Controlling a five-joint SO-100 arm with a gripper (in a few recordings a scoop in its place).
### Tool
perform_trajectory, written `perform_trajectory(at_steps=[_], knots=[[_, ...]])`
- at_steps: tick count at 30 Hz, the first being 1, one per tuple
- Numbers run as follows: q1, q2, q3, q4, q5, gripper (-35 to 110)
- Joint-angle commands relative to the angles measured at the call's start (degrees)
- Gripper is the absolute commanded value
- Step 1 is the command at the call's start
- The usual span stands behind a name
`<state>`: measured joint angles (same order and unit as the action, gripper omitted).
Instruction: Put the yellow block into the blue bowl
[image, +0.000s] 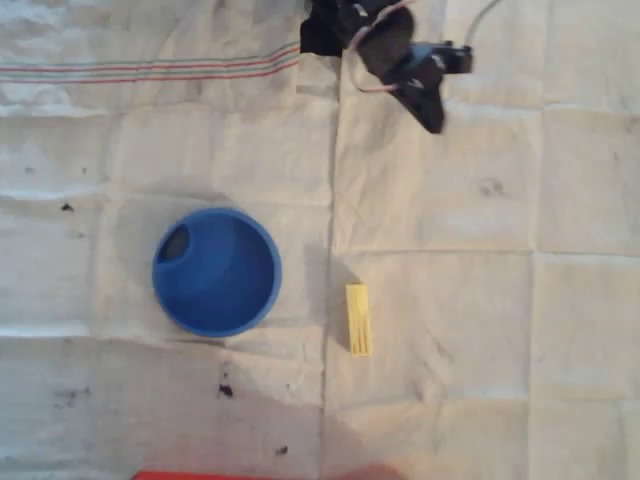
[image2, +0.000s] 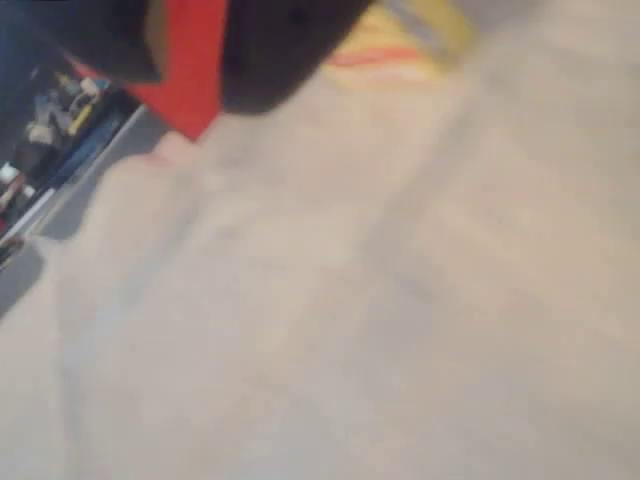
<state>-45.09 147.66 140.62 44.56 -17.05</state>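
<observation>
In the overhead view the yellow block (image: 358, 320) lies flat on the white cloth just below the centre, its long side running up and down the picture. The blue bowl (image: 216, 272) stands upright to its left, a short gap apart, with a dark patch inside near its upper-left rim. My black gripper (image: 431, 120) hangs at the top edge, far above the block and a little to its right. Its fingers taper to one dark point, shut with nothing in them. The wrist view is blurred, with dark gripper parts along its top.
A creased white cloth (image: 480, 300) covers the table, with thin coloured stripes (image: 150, 68) at the upper left and small dark specks (image: 225, 390). A red object (image: 200, 475) lies at the bottom edge. The wrist view shows a red shape (image2: 190, 70) and clutter at the left edge.
</observation>
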Motion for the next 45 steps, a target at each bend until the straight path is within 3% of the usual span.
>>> perform_trajectory(at_steps=[1, 10, 29, 38, 45], knots=[[3.1, -15.8, -21.6, -0.9, -1.6, 0], [11.2, -49.8, -51.4, 7.2, -25.1, 0], [25.1, -92.6, -110.1, 28.6, -67.5, 2], [28.4, -100.7, -122.3, 34.2, -73.1, 24], [31.6, -102.9, -123.2, 34.2, -73.3, 25]])
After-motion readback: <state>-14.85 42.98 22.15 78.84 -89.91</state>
